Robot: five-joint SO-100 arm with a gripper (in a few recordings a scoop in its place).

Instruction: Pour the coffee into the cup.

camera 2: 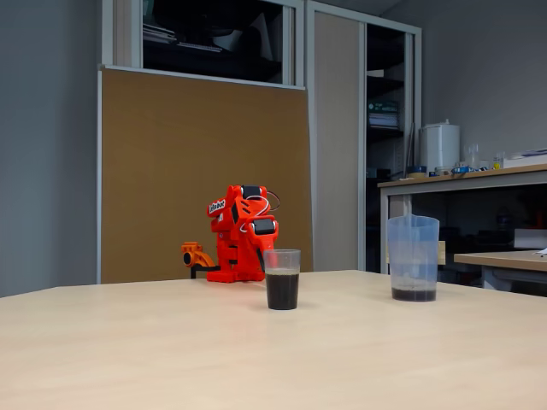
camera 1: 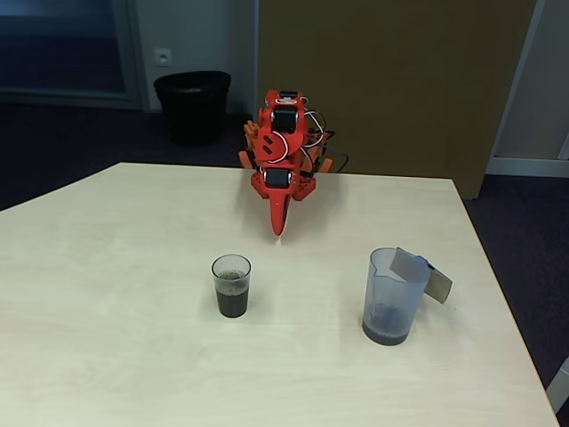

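Arm folded at the back of the table, coffee mostly in the cup already.

From my station I see the fingers resting tip-down on the table, pressed together into one point and holding nothing. The cup stands just in front of them and a little to the left in a fixed view, about half full of coffee. The jug sits well off to their right and nearer the camera, upright, with only a thin dark layer at its bottom. I judge the pour nearly or fully done. The risk I see is in going back for that remainder: the jug must be tipped steeply to drain it, and a swing past the light cup could knock it over and spill it.
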